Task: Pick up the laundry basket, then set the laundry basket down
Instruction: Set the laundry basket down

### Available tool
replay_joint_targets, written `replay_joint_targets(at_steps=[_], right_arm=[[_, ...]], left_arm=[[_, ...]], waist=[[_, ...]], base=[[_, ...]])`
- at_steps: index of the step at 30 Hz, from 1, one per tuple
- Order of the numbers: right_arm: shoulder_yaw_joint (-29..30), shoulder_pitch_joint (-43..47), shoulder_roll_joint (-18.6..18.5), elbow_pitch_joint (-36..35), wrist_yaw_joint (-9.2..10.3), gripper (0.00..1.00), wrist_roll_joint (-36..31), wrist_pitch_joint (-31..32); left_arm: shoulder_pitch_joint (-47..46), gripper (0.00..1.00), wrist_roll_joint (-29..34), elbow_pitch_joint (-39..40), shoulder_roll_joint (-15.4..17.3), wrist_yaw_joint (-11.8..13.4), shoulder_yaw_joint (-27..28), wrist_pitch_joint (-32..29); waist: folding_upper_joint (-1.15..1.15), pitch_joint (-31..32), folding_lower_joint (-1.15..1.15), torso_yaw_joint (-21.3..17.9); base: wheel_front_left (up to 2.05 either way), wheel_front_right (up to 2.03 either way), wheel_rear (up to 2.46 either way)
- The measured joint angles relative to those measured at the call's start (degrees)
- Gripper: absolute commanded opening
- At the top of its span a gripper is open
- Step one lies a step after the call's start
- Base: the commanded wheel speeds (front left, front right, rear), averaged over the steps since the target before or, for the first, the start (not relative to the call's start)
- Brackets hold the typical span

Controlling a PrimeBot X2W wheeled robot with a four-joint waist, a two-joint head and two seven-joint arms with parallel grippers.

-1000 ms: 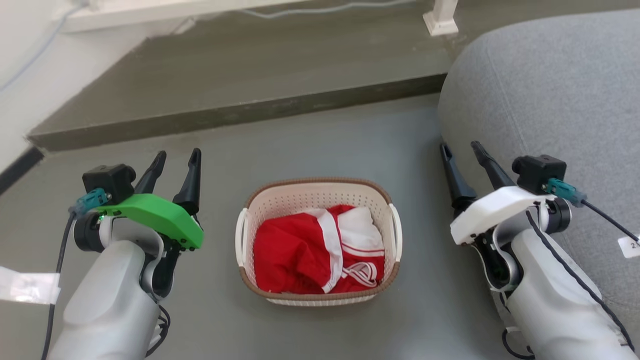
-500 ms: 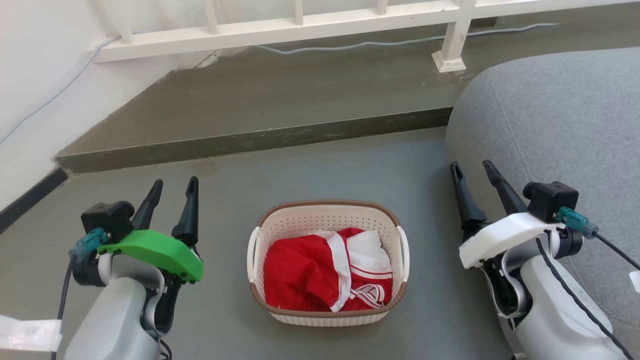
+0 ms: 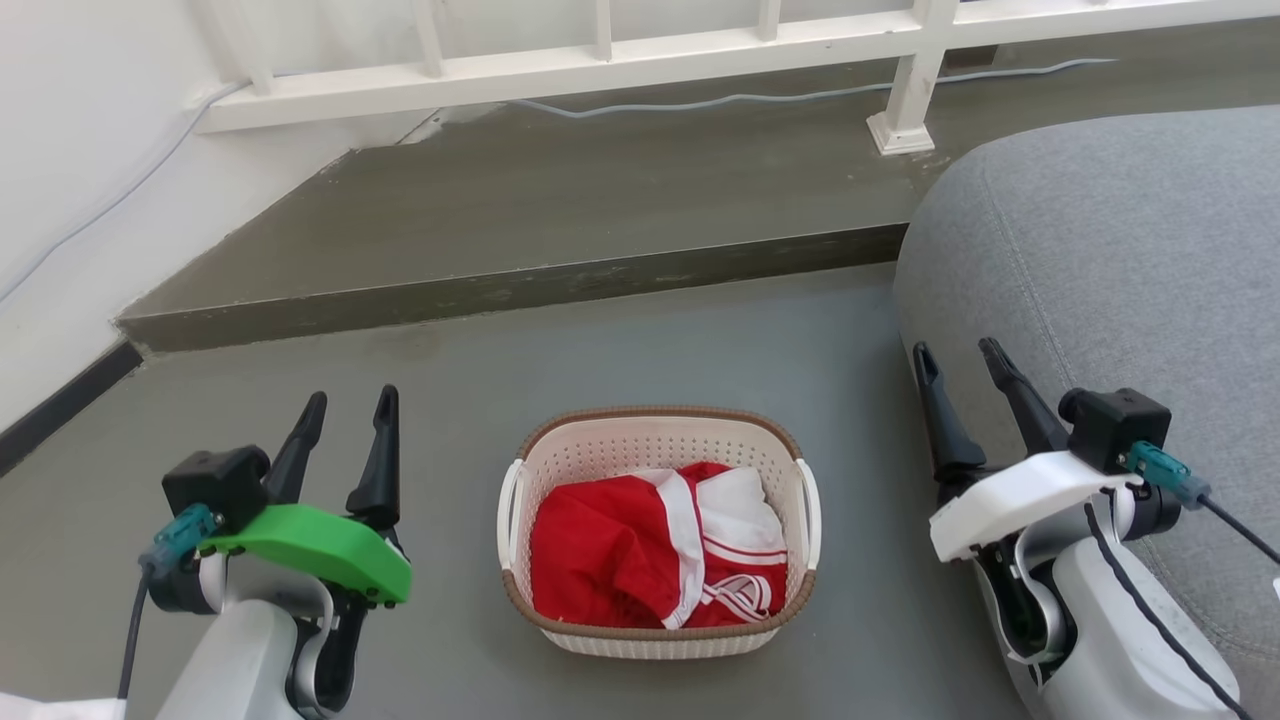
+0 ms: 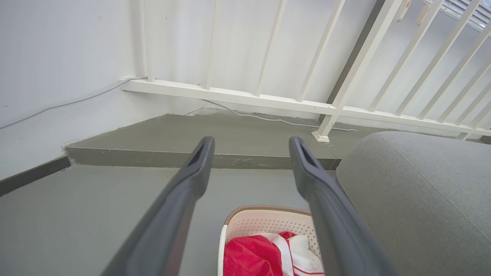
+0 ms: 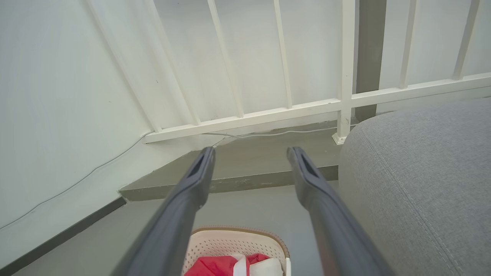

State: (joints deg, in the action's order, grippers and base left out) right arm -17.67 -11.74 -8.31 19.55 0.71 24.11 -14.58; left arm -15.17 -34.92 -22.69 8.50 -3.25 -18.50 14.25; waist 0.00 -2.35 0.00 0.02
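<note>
The laundry basket (image 3: 655, 450) stands on the grey floor between my two arms, cream-white and perforated with a brown woven rim and white side handles. A red and white garment (image 3: 650, 550) lies inside it. My left gripper (image 3: 348, 408) is open, apart from the basket and to the left of it. On the other side my right gripper (image 3: 960, 358) is open too, holding nothing. The basket's far rim (image 4: 264, 210) peeks between the left fingers, and the basket (image 5: 236, 241) sits low in the right wrist view.
A grey sofa (image 3: 1120, 260) rises close beside my right arm. A raised concrete step (image 3: 520, 285) crosses behind the basket, with a white railing (image 3: 620, 65) and a cable (image 3: 700, 100) beyond. A white wall (image 3: 70, 180) borders the left.
The camera has tilted up, so the whole scene sits lower and the railing has come into view. Both grippers stay open and apart from the basket.
</note>
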Motion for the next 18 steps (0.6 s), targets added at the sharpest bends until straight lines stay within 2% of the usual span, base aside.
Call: replay_joint_targets(at_steps=[18], right_arm=[[0.7, 3.1, -0.3, -2.5, 0.47, 1.00, -1.5, 0.0]], left_arm=[[4.5, 1.00, 3.1, 4.7, -1.0, 0.5, 1.9, 0.0]], waist=[[0.00, 0.3, 0.00, -0.8]], base=[[0.00, 0.00, 0.00]])
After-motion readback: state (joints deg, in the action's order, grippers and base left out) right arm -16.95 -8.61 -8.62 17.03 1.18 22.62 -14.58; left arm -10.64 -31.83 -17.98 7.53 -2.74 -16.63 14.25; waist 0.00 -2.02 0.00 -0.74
